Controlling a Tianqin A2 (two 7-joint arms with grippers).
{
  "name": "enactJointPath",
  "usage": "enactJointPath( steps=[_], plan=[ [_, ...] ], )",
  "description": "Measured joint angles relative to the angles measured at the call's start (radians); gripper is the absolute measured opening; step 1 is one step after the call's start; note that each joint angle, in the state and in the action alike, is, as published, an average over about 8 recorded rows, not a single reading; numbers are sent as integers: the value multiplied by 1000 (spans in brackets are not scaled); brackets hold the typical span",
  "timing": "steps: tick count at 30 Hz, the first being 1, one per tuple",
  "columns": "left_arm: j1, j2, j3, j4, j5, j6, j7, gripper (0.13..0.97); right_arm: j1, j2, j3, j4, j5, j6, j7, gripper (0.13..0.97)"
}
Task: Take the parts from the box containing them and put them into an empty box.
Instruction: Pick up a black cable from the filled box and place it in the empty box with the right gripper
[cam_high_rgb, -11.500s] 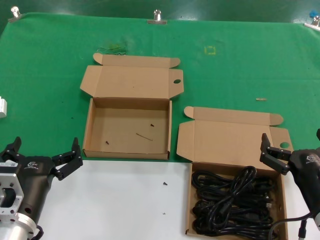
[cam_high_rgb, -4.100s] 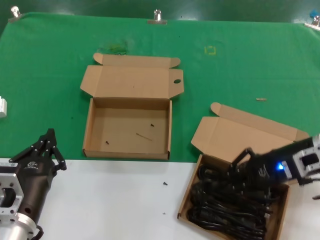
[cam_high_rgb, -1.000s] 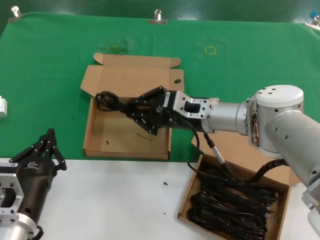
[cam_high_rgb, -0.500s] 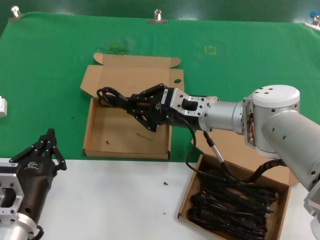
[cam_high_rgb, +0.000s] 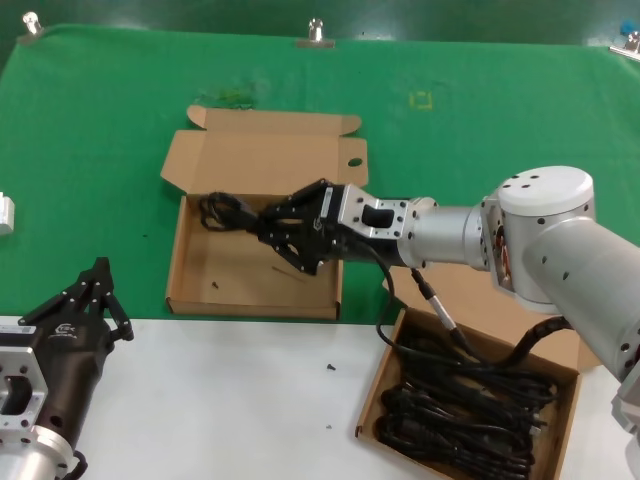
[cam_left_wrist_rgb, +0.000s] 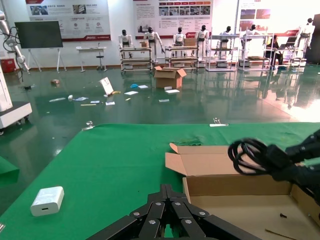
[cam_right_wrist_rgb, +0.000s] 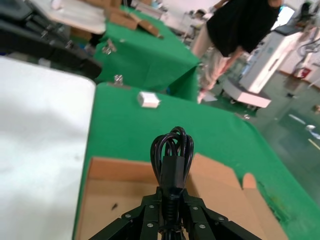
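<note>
Head view: right claw (cam_high_rgb: 262, 226) outstretched over the empty box (cam_high_rgb: 190, 286), clamped on a coiled cable (cam_high_rgb: 225, 212).

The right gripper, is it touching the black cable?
Touching. The right wrist view shows the right gripper closed on the black cable, its loop protruding beyond the fingers.

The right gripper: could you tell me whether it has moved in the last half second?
Yes. The right gripper, shut on a cable, has dropped slightly toward the near wall of the empty box.
</note>
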Motion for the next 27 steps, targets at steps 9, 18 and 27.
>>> enactJointPath(
  steps=[9, 18, 27],
  plan=[
    [0, 0, 0, 0, 0, 0, 0, 139, 9, 0, -18, 19, -103, 14, 19, 200],
    [0, 0, 0, 0, 0, 0, 0, 139, 2, 0, -20, 47, -132, 34, 15, 200],
    [0, 0, 0, 0, 0, 0, 0, 139, -5, 0, -20, 62, -114, 50, -5, 200]
  ],
)
